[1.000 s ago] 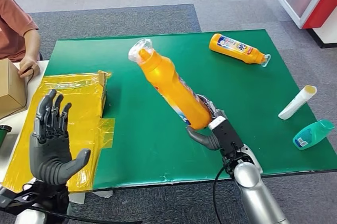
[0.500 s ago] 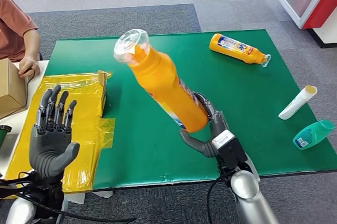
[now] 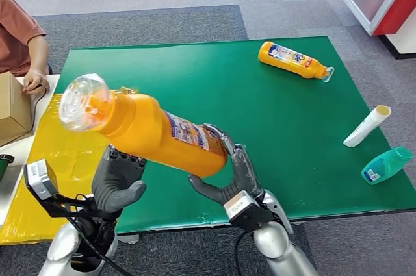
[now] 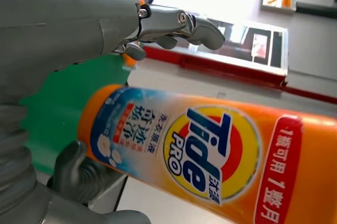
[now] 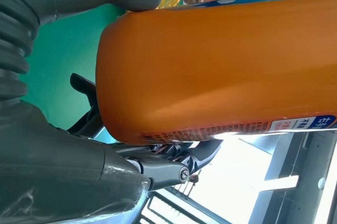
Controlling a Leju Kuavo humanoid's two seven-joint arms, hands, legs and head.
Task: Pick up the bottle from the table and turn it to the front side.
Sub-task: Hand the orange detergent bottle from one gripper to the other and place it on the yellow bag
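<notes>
My right hand point(image 3: 236, 175) grips an orange Tide bottle point(image 3: 162, 136) by its base and holds it tilted, cap end raised, above the table's front edge. The clear cap point(image 3: 82, 100) points left, and the label faces up and towards me. My left hand point(image 3: 117, 182) is below the bottle's upper half, its fingers reaching up behind the bottle. In the left wrist view the bottle point(image 4: 206, 150) passes between thumb and fingers point(image 4: 179, 23), and the fingers stand clear of it. In the right wrist view the bottle's base point(image 5: 206, 71) sits in my right hand point(image 5: 79, 166).
On the green mat point(image 3: 294, 113) a second orange bottle point(image 3: 293, 60) lies at the back right. A white tube point(image 3: 366, 125) and a teal bottle point(image 3: 387, 164) lie near the right edge. At the left are a yellow bag point(image 3: 54, 159), a cardboard box point(image 3: 12, 107) and a person's hand point(image 3: 35, 82).
My right hand has raised the bottle and swung its cap left and towards me. My left hand has dropped from a raised open palm and come in under the bottle.
</notes>
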